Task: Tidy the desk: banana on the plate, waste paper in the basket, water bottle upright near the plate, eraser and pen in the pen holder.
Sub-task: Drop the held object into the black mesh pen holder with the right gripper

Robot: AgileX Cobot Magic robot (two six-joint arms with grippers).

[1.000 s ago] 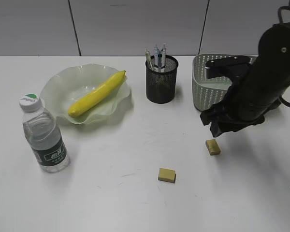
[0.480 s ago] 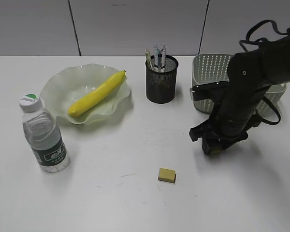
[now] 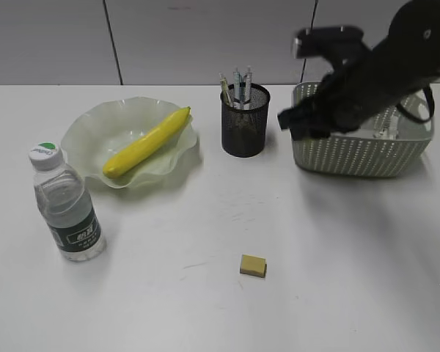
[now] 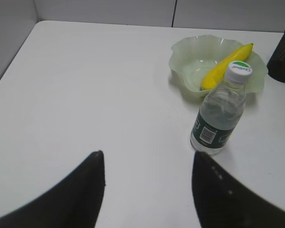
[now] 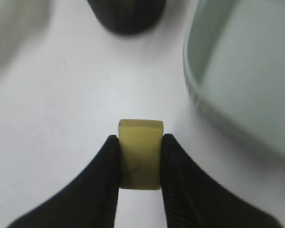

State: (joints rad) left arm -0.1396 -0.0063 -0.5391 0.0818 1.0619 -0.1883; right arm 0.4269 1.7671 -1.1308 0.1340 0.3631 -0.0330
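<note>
Change noted: the eraser (image 5: pixel 139 154) that lay at centre right of the counter (image 3: pixel 205 308) a second ago is now lifted, clenched in the right claw (image 5: pixel 139 161), raised beside the pen holder (image 3: pixel 245 121) at upper centre; judged ready for dropping in. Erasers, two: one held, one (image 3: pixel 254 265) loose at lower centre. Banana (image 3: pixel 147 141), one, on the plate (image 3: pixel 84 125), upper left. Water bottle (image 3: pixel 64 205), one, upright at left, near the plate. Basket (image 3: pixel 363 150), one, upper right; waste paper not clearly seen. Pens (image 3: pixel 237 84), about three, in holder. Left claw (image 4: pixel 147 190): released, empty, over bare counter.
</note>
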